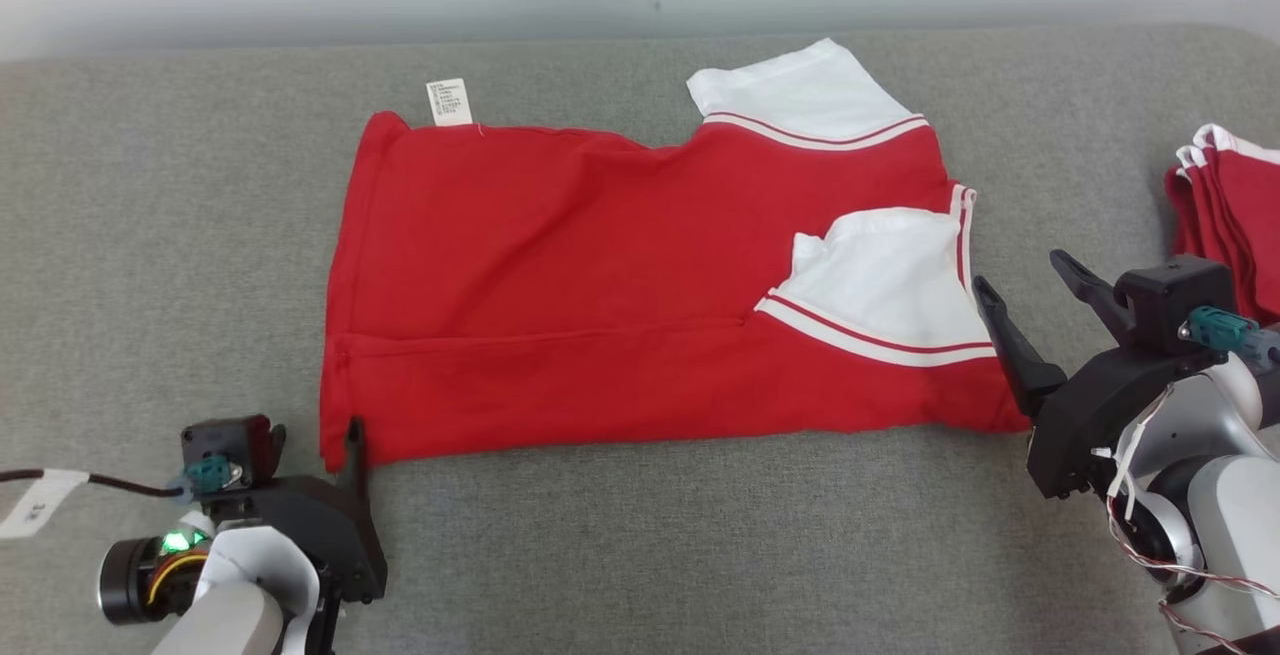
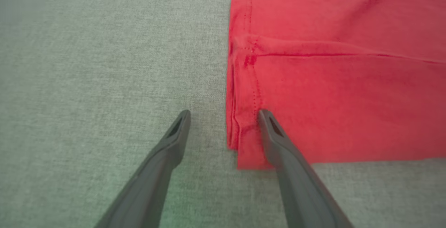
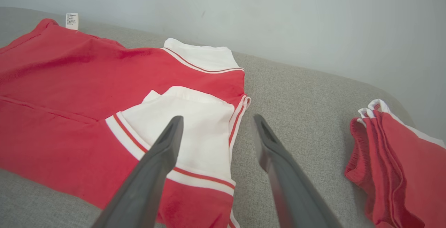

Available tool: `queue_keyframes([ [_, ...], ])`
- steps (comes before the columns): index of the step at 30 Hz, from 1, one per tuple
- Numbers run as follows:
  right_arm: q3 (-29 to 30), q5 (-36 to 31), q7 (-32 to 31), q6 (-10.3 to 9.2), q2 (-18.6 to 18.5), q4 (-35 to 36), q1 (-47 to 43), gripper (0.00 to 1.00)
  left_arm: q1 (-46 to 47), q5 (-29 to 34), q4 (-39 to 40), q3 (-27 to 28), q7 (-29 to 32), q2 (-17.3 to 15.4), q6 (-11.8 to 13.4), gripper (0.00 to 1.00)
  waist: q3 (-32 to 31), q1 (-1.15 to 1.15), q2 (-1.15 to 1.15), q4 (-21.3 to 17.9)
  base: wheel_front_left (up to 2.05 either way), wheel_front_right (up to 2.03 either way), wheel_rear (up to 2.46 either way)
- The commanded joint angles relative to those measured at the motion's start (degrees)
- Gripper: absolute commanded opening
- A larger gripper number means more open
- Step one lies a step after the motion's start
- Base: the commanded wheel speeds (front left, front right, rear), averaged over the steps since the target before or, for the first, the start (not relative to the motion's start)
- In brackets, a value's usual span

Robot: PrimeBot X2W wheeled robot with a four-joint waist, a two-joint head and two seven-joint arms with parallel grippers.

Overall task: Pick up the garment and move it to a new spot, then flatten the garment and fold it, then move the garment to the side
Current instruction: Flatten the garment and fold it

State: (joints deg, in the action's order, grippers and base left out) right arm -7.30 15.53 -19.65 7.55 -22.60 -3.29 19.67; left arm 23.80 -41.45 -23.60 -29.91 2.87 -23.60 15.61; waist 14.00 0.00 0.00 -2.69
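From my station I see the garment (image 1: pixel 600 315) lying flat across the middle of the grey cushion (image 1: pixel 640 535). Its long axis runs along the cushion's length, with the hem end toward the cushion's left end and the sleeve end toward its right end. It is a red shirt folded lengthwise. Two white sleeves (image 1: pixel 885 275) trimmed with thin red and white stripes sit at the right, one folded over the body and one poking toward the cushion's back edge. A white care label (image 1: pixel 449 101) sticks out at the back left, and a long crease runs parallel to the front edge. My left gripper (image 1: pixel 315 445) is over the cushion's front left with its fingers spread wide and nothing in them. One finger is above the shirt's front hem corner and the other above bare grey fabric. My right gripper (image 1: pixel 1020 270) is also wide apart and empty, toward the cushion's right, just off the sleeve end. A pile of folded red clothes (image 1: pixel 1225 225) sits at the cushion's far right end.
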Motion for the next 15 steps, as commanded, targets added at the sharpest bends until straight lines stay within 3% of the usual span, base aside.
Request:
queue_keyframes([
  [1, 0.5, -0.4, -0.2, -0.16, 0.6, -0.1, -1.3, 1.0, 0.3, -0.2, -0.7, -0.5, 0.6, 0.4, -0.2, 1.0, 0.6, 0.0, 0.0, -0.5, 0.0, 0.0, 0.0],
  [4, 1.6, -0.4, -0.3, -0.16, 1.5, -0.3, -1.6, 1.0, 0.4, -1.0, -1.5, -1.0, 2.2, 0.9, -1.1, 0.96, 1.1, 0.0, 0.0, -0.6, 0.0, 0.0, 0.0],
  [5, 2.0, -0.5, -0.4, -0.16, 1.8, -0.4, -2.0, 1.0, 0.1, -1.3, -1.5, -1.2, 2.4, 1.2, -1.2, 0.75, 1.3, 0.0, 0.0, -0.5, 0.0, 0.0, 0.0],
  [6, 2.3, -0.7, -0.8, -0.16, 2.1, -0.5, -2.4, 1.0, -0.3, -1.5, -1.5, -1.4, 2.8, 1.3, -1.5, 0.42, 1.4, 0.0, 0.0, -0.5, 0.0, 0.0, 0.0],
  [7, 2.8, -0.8, -1.2, -0.16, 2.4, -0.8, -2.7, 1.0, -0.5, -1.7, -1.5, -1.7, 3.1, 1.3, -1.9, 0.27, 1.5, 0.0, 0.0, -0.4, 0.0, 0.0, 0.0],
  [8, 3.4, -1.0, -1.7, -0.16, 2.8, -1.0, -3.1, 1.0, -0.7, -2.0, -1.5, -1.7, 3.3, 1.3, -1.9, 0.0, 1.6, 0.0, 0.0, -0.4, 0.0, 0.0, 0.0],
  [15, 6.0, -2.1, -6.5, -0.16, 6.5, -2.7, -4.8, 1.0, -3.5, -2.8, -0.4, -2.3, 3.3, 1.4, -2.0, 0.0, 2.1, 0.0, 0.0, 0.0, 0.0, 0.0, 0.0],
])
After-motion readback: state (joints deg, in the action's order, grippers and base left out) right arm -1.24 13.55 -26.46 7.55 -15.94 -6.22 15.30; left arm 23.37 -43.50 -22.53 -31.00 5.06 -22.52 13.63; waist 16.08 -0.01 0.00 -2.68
